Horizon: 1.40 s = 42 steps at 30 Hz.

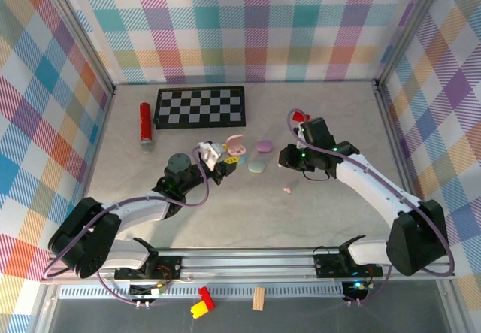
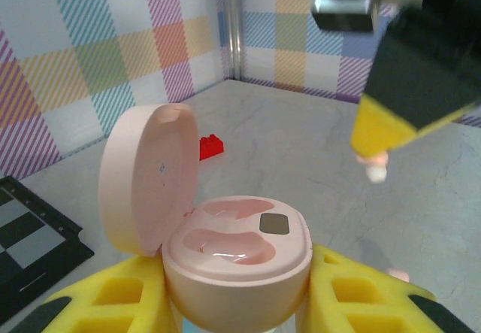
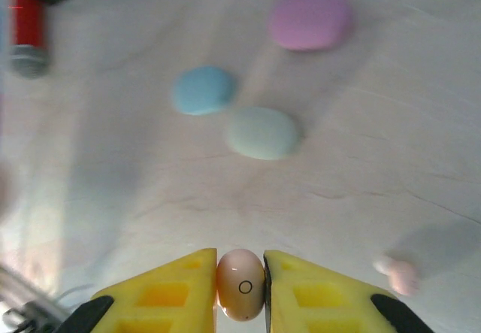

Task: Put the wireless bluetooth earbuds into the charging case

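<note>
Two grips: open case [image 2: 237,254], pink earbud [image 3: 241,294].

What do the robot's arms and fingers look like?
The left arm and right arm have white links with black joints, thin purple cables looping alongside and small green lights. The fingers are bright yellow blocks with square hollows.

Open pink case [image 2: 237,254] between yellow fingers [image 2: 113,299]

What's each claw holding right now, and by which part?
Left claw clamps the open pink charging case by the sides of its base. Right claw pinches a pink earbud across its rounded body.
</note>
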Motion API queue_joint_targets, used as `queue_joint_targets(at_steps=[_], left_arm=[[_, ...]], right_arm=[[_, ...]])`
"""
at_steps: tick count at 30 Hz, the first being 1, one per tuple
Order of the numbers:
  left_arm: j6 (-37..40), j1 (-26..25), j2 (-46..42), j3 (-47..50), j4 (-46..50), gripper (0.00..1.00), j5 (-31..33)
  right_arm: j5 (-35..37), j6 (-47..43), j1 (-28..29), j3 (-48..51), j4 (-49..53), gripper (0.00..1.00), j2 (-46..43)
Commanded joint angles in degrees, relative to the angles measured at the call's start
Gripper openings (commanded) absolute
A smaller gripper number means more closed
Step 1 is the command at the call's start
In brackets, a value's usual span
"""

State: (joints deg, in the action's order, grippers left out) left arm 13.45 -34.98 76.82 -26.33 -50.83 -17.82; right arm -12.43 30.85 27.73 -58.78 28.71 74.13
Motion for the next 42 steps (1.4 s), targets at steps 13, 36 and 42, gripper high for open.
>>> queue_joint_targets(at_steps=[13, 36, 42], left_arm=[[7.62, -5.14, 4.39, -5.05, -0.17, 0.35, 2.44], [7.30, -5.45, 4.21, -5.57, 0.36, 0.35, 1.48], [7.38, -5.45, 4.05, -5.58, 0.70, 0.35, 1.22]], right_arm=[[-0.93, -7.47, 11.13, -16.18, 3.62, 0.21, 6.07], [-1.28, -6.15, 12.00, -17.22, 1.53, 0.19, 10.68], [0.71, -5.85, 12.00, -16.75, 0.36, 0.19, 10.60]])
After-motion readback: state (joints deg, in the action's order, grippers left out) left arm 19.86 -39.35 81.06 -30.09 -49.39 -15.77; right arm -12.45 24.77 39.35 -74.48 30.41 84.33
